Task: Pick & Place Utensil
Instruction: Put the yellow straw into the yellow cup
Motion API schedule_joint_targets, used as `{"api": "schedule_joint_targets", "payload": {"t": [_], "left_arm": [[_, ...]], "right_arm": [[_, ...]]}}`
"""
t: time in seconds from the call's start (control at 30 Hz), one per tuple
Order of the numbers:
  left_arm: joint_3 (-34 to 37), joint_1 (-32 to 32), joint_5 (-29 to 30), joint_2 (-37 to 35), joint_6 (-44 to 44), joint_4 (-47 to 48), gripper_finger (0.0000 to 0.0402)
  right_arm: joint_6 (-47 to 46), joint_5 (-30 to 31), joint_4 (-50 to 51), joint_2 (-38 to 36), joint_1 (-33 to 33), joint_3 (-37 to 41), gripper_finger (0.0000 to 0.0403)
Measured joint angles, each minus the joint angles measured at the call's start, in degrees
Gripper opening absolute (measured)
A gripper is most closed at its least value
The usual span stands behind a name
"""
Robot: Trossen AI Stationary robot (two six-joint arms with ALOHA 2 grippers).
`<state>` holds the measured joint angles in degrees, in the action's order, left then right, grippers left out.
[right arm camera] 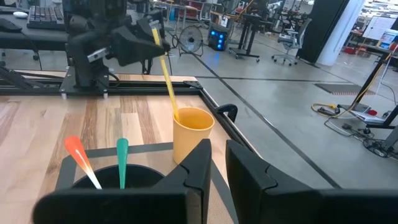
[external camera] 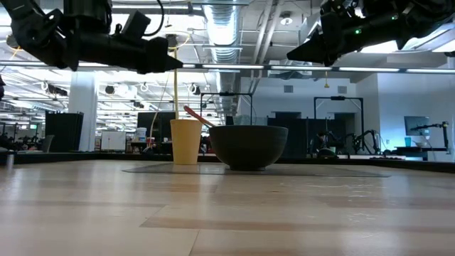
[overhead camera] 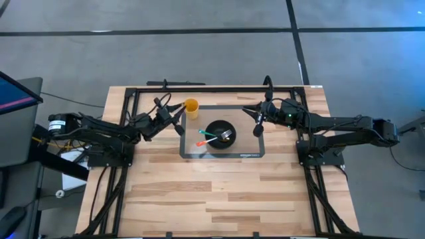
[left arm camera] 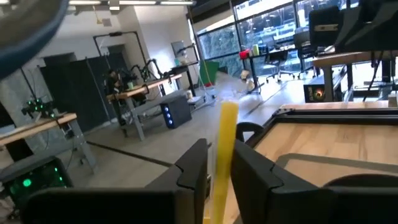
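The left gripper (overhead camera: 174,114) hangs above the table (overhead camera: 219,192), just left of the yellow cup (overhead camera: 191,107) at the far edge of the grey mat (overhead camera: 247,149). Its fingers (left arm camera: 194,167) are opening around a yellow utensil (right arm camera: 164,67), whose long handle slants down from the jaws so that its lower end sits inside the cup. To the right of the cup, on the mat, stands the black bowl (overhead camera: 220,131), holding an orange-handled fork and a teal-handled utensil (right arm camera: 122,155). The right gripper (overhead camera: 257,118) hovers above the mat's right side, apart from the bowl, its fingers (right arm camera: 199,163) slightly parted and empty.
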<state>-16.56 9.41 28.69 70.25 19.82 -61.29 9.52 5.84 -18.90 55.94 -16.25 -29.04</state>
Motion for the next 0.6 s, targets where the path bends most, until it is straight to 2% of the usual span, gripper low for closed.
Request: {"api": "schedule_joint_targets", "payload": {"t": [0.27, 0.6], "left_arm": [[0.0, 1.2, 0.0, 0.0, -3.8, -0.1, 0.0095], [0.0, 0.8, 0.0, -1.4, -3.8, -1.6, 0.0102]], "right_arm": [[0.0, 0.0, 0.0, 0.0, 0.0, 0.0, 0.0042], [0.0, 0.0, 0.0, 0.0, 0.0, 0.0, 0.0042]]}}
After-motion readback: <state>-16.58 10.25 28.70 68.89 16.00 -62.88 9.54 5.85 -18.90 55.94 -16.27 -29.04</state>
